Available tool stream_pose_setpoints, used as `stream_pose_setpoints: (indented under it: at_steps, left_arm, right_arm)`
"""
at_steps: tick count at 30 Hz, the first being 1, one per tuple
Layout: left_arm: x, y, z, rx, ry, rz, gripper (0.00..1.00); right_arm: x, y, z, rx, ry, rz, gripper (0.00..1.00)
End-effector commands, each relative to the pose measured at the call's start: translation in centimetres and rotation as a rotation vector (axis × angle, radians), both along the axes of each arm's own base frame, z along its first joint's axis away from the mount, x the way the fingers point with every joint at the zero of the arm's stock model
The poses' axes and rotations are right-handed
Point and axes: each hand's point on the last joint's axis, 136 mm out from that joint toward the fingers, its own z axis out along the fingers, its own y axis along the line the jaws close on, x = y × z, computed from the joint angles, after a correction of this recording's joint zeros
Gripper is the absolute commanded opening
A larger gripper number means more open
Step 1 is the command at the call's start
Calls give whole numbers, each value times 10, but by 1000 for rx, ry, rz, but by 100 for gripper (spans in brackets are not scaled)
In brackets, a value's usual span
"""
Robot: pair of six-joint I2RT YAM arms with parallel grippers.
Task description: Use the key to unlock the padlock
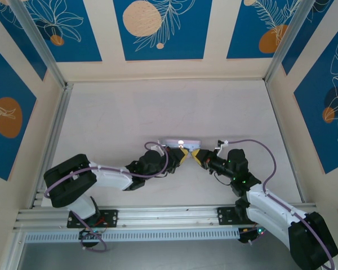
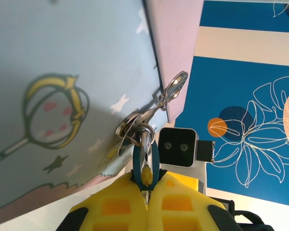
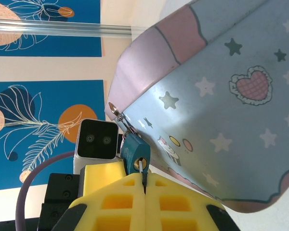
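From above, the left gripper (image 1: pixel 184 156) and right gripper (image 1: pixel 195 156) meet tip to tip just below the pale blue tin (image 1: pixel 180 142). At the left wrist, yellow fingers press together on the lower end of the blue padlock (image 2: pixel 145 161), which hangs from the tin's hasp (image 2: pixel 132 126). At the right wrist, closed fingers pinch the key (image 3: pixel 143 174), its tip in the padlock's keyhole (image 3: pixel 140 163).

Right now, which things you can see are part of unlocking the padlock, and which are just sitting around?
For the job: padlock, key in its keyhole, right tool pinching the key, left tool gripping the padlock.
Just around: tin carrying the lock, purple cable, flower wall panels.
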Motion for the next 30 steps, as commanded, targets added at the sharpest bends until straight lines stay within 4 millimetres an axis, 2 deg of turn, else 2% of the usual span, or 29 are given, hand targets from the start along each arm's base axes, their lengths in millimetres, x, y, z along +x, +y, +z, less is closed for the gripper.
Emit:
stream_pose_setpoints:
  at_steps: [1,13,22,30]
  left_arm:
    - [-8,-5,26,-75,-34,-32,0]
    - [-14,-5,19,-52,-22,-64,0]
    - [-17,-2,21,-41,-31,-68,0]
    - [-17,-1,19,-30,-31,-67,0]
  right_arm:
    - [-6,4,4,13,-15,34,0]
    - [7,7,22,-2,-55,113,0]
    - [9,12,24,-40,-90,185,0]
    - [12,10,22,-15,-55,168,0]
